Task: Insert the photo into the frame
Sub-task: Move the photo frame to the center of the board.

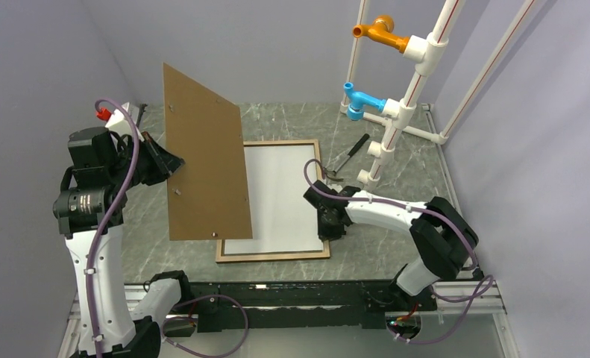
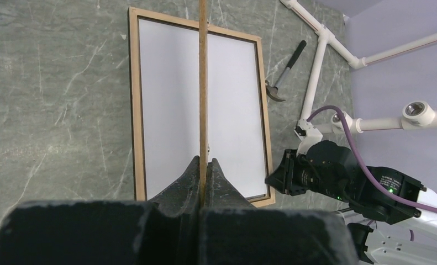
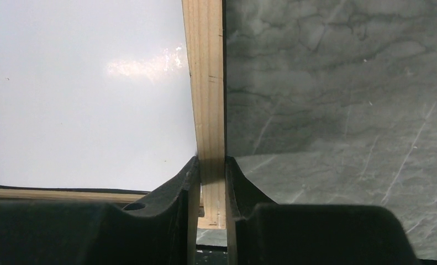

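Brown hardboard is what the left gripper (image 2: pixel 203 165) is clenched on: a thin, flat rectangular backing board (image 1: pixel 206 156), pinched at one edge and held up on a tilt above the grey-green marbled table (image 1: pixel 150 253). Below it the large rectangular frame (image 2: pixel 133 110) with thin pale-wood rails lies flat on the table, back upward. Inside its rails sits a plain white sheet, by all appearances the photo (image 1: pixel 280 194) lying face down, with its edges close against the rails wherever they show. In the top view the board hides part of its left side. The right gripper (image 3: pixel 210 165) grasps the frame's right rail close to the near corner, one finger on either side of the wood, pinning it down. The photo looks light, limp and easy to crease or smudge, so it is best nudged by an edge or corner rather than pressed in the middle. The frame looks stiff and light and may slide on the smooth stone, so a hold on a rail suits it.
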Robot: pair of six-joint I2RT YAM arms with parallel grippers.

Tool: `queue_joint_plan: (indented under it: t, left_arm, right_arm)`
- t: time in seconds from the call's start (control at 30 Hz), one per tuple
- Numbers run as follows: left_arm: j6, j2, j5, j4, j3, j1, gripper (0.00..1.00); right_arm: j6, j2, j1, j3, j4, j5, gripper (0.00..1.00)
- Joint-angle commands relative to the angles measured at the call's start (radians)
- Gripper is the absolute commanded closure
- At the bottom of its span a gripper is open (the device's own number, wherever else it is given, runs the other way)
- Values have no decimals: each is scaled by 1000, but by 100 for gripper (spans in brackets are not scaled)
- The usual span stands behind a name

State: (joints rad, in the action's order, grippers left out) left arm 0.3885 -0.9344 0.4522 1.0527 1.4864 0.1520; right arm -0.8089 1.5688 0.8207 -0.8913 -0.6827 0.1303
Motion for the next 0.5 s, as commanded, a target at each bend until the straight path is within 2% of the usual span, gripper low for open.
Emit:
queue_joint_plan:
  t: [0.0,0.1,0.13,0.23,0.3,0.4,0.47]
  left_arm:
    - [21,13,58,-108,2,3,100]
    - [25,11,71,-115,-4,3,100]
    - [28,12,77,-118,-7,3,100]
    - [32,13,89,-121,-13,3,100]
    - [34,13,93,-121,-15,3,100]
    - [34,12,102,-120,-18,3,100]
    - [36,10,107,-123,-22,3,100]
  right_arm:
    - [-42,-37,-1,66,-88,36,100]
    - [-33,-54,-1,69,-83,35,100]
    - [-25,-61,0,61,-84,36,95]
    - [-6,-92,1,28,-95,46,61]
    - [4,-127,3,1,-104,53,45]
    - [21,-185,4,-38,-118,64,25]
    - [34,-231,5,-55,-113,56,16]
